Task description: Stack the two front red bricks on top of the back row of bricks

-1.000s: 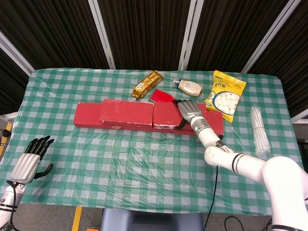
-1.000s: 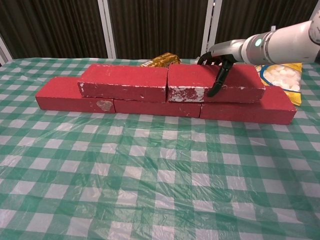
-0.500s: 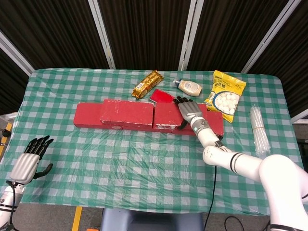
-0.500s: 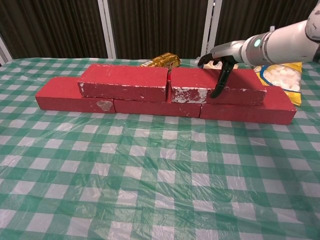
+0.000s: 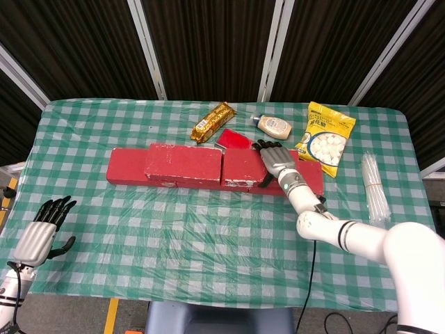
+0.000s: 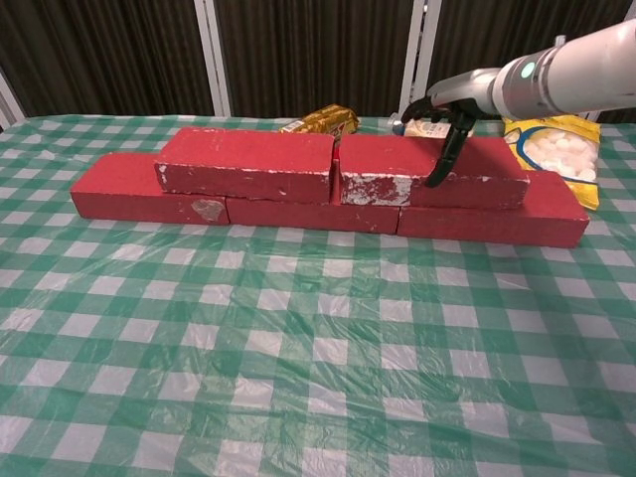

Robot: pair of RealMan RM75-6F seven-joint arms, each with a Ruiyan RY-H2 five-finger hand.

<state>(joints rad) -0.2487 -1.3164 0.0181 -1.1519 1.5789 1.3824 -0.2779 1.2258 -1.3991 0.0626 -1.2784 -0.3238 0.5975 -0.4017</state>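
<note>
Left robot hand hangs off the worktop's near-left corner, fingers spread, holding nothing. Two upper red rectangular bricks sit atop the back brick row. Right robot hand is letting go of the right-hand upper brick.

The checked-cloth table carries red bricks, snack packets, a bottle, perhaps straws.

Even, bright overhead light — soft short shadows under the bricks; plastic sheet on counter glints; focus sharp.
</note>
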